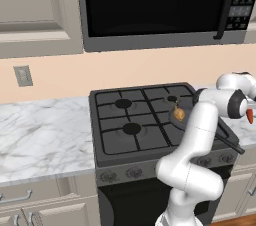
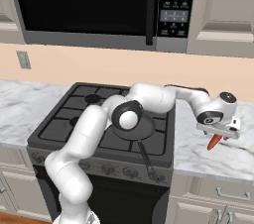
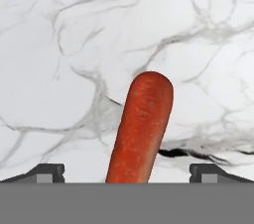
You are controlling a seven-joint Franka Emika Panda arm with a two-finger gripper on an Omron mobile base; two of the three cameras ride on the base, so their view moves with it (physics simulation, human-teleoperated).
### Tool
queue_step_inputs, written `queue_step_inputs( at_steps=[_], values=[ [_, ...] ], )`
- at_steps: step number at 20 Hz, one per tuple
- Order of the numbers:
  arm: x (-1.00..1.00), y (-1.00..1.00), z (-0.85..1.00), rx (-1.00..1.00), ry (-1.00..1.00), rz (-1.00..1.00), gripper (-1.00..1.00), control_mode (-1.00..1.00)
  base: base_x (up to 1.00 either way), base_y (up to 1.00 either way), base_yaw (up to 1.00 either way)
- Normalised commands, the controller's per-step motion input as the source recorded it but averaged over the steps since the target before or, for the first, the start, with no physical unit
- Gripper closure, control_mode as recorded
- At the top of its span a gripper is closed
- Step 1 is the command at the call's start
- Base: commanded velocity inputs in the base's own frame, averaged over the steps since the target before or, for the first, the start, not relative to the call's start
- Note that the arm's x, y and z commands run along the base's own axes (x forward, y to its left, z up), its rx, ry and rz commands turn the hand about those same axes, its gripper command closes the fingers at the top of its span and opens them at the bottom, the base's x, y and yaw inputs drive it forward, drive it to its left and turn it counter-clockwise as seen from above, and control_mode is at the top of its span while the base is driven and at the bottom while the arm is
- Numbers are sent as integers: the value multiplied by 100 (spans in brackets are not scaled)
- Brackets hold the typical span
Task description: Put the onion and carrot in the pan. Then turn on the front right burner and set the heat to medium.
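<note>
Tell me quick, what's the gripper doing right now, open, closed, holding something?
Gripper: open, fingers either side of the short tapered orange-red carrot, lying on the white marble counter right of the stove.

The arm hides most of the pan (image 2: 144, 128) (rim and handle show); the carrot's (image 3: 141, 129) base is cut off between the fingertips.

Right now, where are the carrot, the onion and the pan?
carrot (image 3: 141, 129), hand view, middle of its orange body.
onion (image 1: 179, 114), left base view, round tan bulb.
pan (image 2: 144, 130), right base view, bare dark rim near the handle.
</note>
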Motion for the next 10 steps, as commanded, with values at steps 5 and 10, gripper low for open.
queue_step_inputs(
  at_steps=[5,10],
  values=[
    [0,0,-38,0,5,0,-100,-100,0,0,0],
    [0,0,-14,0,2,0,-100,-100,0,0,0]
  ],
)
